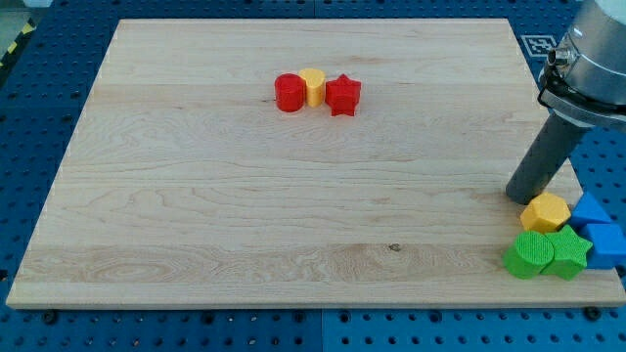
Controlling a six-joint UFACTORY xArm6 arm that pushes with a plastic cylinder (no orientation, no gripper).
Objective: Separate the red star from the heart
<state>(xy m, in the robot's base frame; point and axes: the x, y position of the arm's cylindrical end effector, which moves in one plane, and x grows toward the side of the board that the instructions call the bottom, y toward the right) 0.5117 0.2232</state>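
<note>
You'll find the red star [343,96] in the upper middle of the frame, well in from the worktop [245,215] edges, with bare wood open to its right and below it. It's a small bright-red five-pointed block, touching the yellow heart [312,86] on its left, which in turn touches the red cylinder [289,93]. There are no jaws to report here: my tip [526,198] sits far off at the right edge, just above the yellow hexagon [546,212], green blocks [548,254] and blue blocks [599,230] in the lower-right corner.
</note>
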